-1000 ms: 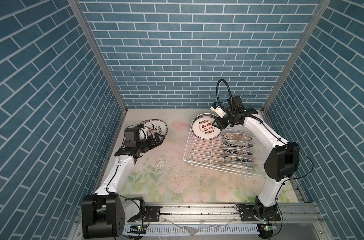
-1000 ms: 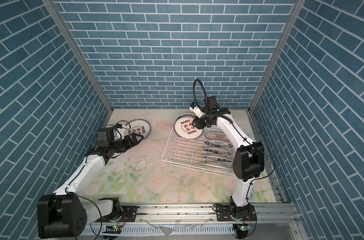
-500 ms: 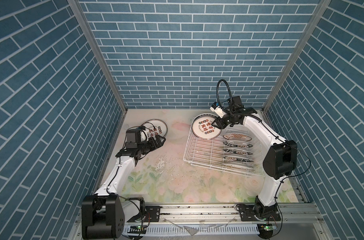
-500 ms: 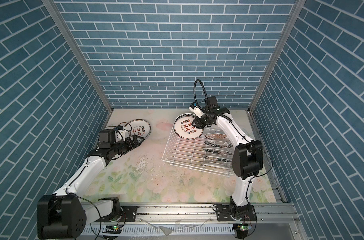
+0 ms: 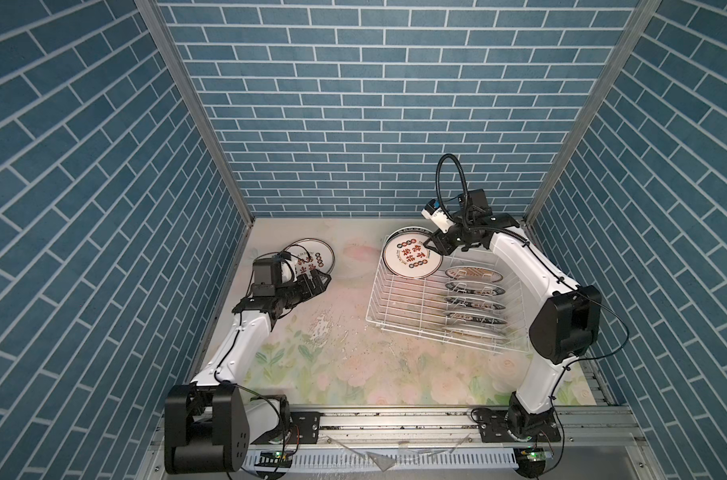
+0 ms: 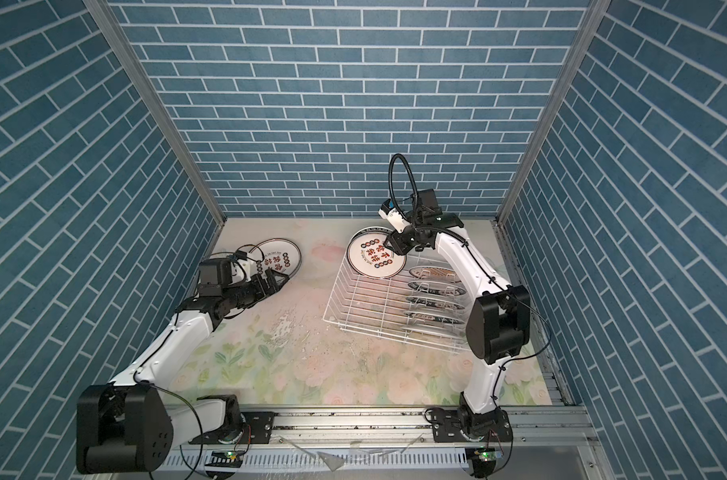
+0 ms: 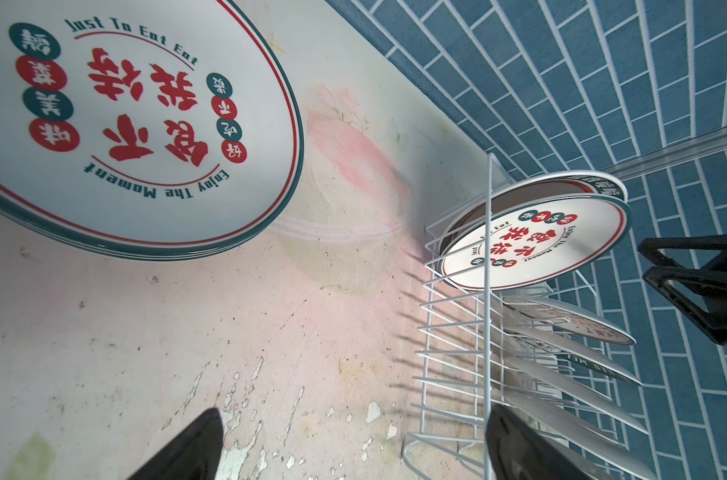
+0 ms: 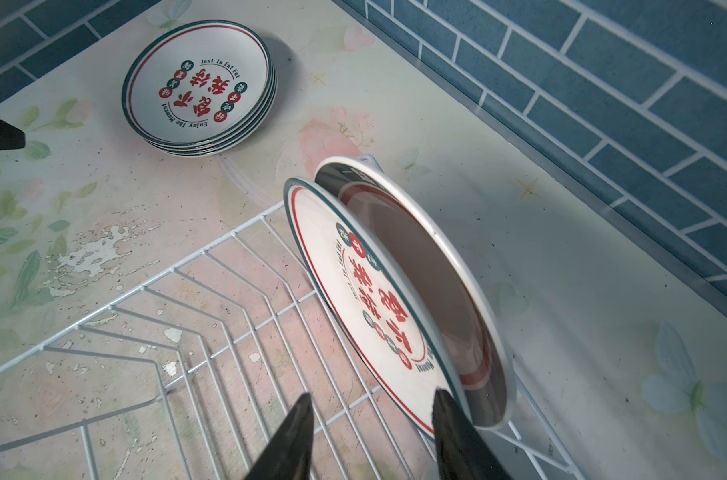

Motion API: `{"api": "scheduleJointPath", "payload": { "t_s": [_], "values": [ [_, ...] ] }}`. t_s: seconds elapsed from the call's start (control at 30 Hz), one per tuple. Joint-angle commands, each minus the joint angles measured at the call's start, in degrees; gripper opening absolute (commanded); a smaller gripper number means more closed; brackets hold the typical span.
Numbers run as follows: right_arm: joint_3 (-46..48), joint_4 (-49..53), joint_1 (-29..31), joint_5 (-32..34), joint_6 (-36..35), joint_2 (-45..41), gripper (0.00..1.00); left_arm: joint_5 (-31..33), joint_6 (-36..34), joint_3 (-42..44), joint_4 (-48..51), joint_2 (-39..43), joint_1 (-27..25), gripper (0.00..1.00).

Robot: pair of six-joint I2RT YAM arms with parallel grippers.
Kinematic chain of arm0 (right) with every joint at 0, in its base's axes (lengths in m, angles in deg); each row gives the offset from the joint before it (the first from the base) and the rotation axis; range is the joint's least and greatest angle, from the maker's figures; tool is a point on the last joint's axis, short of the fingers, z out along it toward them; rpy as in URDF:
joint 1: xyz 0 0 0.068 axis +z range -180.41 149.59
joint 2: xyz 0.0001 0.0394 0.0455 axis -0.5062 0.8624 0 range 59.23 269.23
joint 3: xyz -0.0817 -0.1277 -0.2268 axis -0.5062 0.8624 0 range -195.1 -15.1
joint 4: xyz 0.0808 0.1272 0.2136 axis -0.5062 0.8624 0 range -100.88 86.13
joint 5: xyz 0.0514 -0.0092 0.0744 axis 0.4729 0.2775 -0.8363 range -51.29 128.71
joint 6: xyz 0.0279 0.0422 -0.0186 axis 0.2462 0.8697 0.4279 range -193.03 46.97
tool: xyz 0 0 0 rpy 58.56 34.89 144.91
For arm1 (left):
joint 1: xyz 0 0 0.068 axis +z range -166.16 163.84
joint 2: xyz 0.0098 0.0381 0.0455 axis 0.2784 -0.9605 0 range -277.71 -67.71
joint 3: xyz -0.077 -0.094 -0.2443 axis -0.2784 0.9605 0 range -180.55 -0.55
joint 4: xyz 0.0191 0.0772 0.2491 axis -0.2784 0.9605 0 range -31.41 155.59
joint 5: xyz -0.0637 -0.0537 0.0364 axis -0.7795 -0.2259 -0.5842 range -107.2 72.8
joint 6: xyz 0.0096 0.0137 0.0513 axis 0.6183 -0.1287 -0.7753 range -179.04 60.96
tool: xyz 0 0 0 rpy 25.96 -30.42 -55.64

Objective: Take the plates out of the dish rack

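The white wire dish rack [image 5: 407,307] [image 6: 366,303] stands on the right half of the table. At its far end a white plate with red characters and a green rim [image 5: 411,259] [image 8: 353,282] leans upright against a second plate [image 8: 428,270]. My right gripper [image 5: 430,245] [image 8: 370,397] is open at the front plate's rim: one finger touches its edge, the other stands clear over the rack wires. Several smaller plates [image 5: 474,291] stand in the rack's right row. A stack of matching plates [image 5: 311,257] [image 7: 124,124] lies at the far left. My left gripper [image 5: 324,280] [image 7: 355,411] is open and empty beside it.
The table carries a floral mat [image 5: 353,365] with worn patches. Blue brick walls close in the back and both sides. The rack's left rows of tines [image 8: 212,291] hold nothing. The back wall runs close behind the leaning plates.
My left gripper has stayed in place beside the stack. The right gripper and the plates in the rack stand as before.
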Motion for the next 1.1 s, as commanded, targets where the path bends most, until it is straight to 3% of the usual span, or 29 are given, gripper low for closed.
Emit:
{"api": "scheduleJointPath", "payload": {
  "t_s": [0.0,0.5,1.07],
  "values": [
    [-3.5,-0.1,-0.2,0.8,-3.6,3.0,0.48,0.3,-0.2,0.9,-0.5,0.8,-0.3,0.99],
    [-0.1,-0.3,-0.3,-2.4,-3.7,-0.3,0.46,0.5,-0.4,1.4,-1.7,-0.5,-0.3,0.99],
    [0.9,-4.0,-0.3,6.8,-3.7,0.2,0.46,0.6,-0.1,1.3,-2.4,-1.9,-0.3,0.99]
  ]
}}
